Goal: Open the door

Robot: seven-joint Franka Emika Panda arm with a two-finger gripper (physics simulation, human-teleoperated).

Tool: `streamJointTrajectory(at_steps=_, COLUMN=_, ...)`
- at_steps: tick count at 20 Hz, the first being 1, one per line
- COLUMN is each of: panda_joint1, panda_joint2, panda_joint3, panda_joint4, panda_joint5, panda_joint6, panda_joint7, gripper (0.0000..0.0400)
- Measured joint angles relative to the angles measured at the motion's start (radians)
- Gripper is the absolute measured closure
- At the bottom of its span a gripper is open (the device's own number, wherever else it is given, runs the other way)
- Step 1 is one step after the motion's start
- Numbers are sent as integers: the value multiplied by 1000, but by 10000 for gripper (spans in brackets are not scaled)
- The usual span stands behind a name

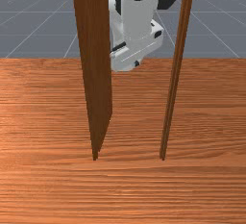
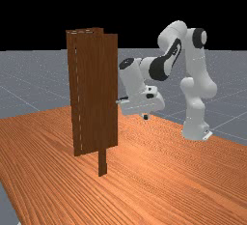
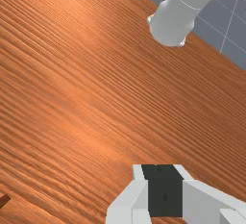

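To the far view's left, the wooden door [image 2: 95,93] is seen upright over the bench [image 2: 159,171]; to its right, near it, the jaws [image 2: 145,117] are seen. Whether they are clenched or released cannot be told.

Cropped and hidden, front view.
Door [image 1: 93,50], beside gripper [image 2: 122,100], and wooden post [image 1: 175,81], farther from it: tops cut off by upper edge. Gripper: partly hidden behind door.
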Motion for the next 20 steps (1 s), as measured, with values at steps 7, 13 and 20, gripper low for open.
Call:
streamJointTrajectory(at_steps=7, panda_joint1=89, panda_joint2=100, panda_joint3=15, panda_joint4=123, panda_joint5=139, panda_joint6=50, panda_joint7=397, gripper=400)
streamJointTrajectory(at_steps=13, panda_joint1=33, panda_joint2=156, panda_joint3=-23, panda_joint4=224, panda_joint5=63, panda_joint6=-44, panda_joint7=237, gripper=400)
streamJointTrajectory(at_steps=20, panda_joint1=-47, panda_joint2=166, panda_joint3=-76, panda_joint4=248, panda_joint5=-41, panda_joint6=-76, panda_joint7=28, gripper=400)
